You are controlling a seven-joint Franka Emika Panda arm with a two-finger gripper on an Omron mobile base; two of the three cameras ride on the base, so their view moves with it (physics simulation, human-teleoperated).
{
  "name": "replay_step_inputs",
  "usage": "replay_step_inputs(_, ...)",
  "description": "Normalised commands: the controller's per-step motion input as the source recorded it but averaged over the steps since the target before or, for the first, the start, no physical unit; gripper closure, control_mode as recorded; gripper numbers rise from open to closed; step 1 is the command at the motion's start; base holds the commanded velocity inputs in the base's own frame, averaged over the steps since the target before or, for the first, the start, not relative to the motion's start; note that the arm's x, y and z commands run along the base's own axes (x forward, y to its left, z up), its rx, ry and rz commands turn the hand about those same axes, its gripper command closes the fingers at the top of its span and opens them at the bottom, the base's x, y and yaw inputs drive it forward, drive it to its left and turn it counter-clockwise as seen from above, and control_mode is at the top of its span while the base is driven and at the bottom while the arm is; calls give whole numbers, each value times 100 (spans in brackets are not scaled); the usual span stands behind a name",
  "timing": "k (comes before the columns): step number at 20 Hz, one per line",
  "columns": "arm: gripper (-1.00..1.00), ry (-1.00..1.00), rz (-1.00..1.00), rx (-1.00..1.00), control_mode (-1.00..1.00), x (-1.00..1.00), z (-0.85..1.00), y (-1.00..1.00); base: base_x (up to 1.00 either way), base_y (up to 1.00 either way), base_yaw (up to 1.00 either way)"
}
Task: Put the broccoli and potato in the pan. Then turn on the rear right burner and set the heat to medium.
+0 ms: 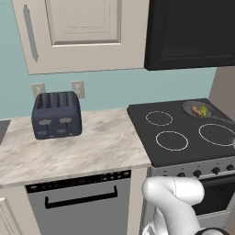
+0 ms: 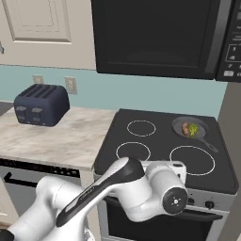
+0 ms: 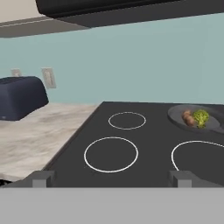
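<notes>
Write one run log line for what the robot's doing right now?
gripper: open, empty | broccoli, potato: in pan on rear right burner | knobs: untouched | next: burner on, medium

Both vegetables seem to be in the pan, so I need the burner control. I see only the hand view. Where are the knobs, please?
Observer: The knobs sit in a row on the front panel of the stove, below the cooktop edge.
Operator: Which way does the pan's handle point?
Observer: From the pan, the handle runs toward the stove's front right.
Operator: What hangs above the stove?
Observer: A black microwave, with its buttons at the right.
</notes>
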Motion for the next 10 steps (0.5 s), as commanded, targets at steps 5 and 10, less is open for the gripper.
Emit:
replay_step_inputs(5,-100,0,1,0,-100,-9,0,0,0,0,0)
replay_step_inputs(10,-100,-2,0,0,-100,-20,-9,0,0,0,0)
